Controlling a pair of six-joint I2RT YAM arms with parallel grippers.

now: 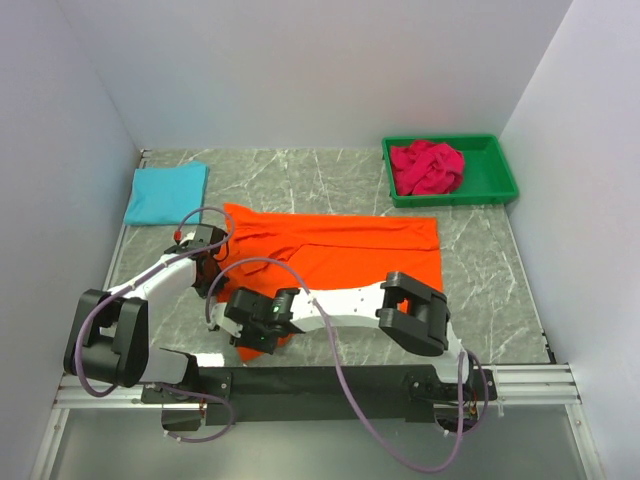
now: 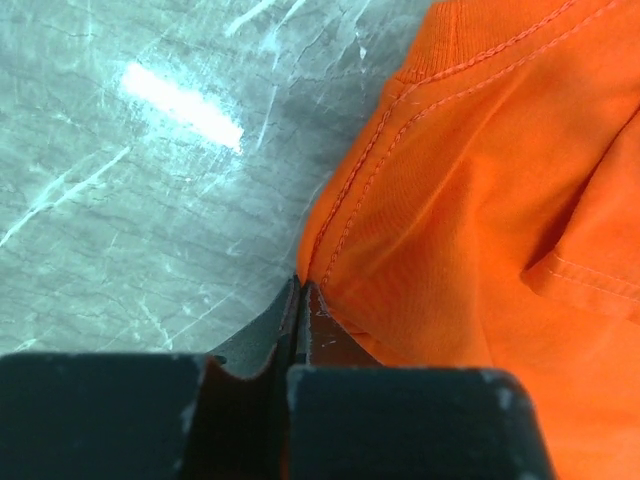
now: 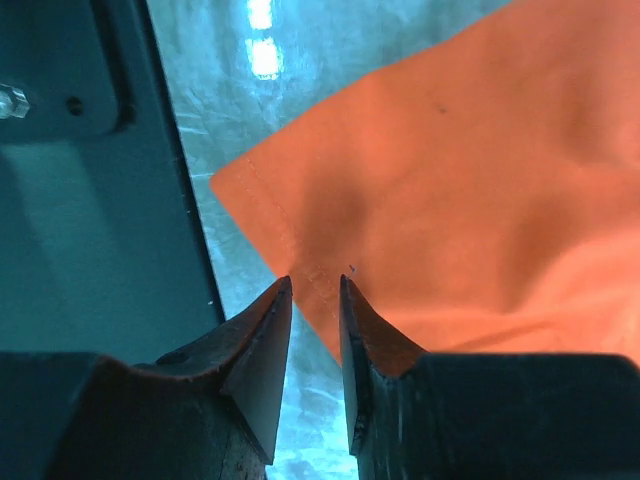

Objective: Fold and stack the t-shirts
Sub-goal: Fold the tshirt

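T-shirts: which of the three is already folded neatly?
The light turquoise-blue cloth t-shirt, a flat rectangle at the far left. The bright orange cloth t-shirt lies spread out mid-table, and the crimson-pink cloth t-shirt sits crumpled in the green plastic bin.

Bright orange tee [image 1: 340,250], with neat orange stitch lines near its edge. Light blue tee [image 1: 166,193]. Deep pink tee [image 1: 426,167] in a green bin [image 1: 492,170]. Grey table [image 1: 300,180] with thin white cracks like marble. Black left gripper [image 2: 300,292] and black right gripper [image 3: 315,285]. White and black arms [image 1: 340,305]. Purple cables [image 1: 207,209]. Plain white walls [image 1: 300,70].
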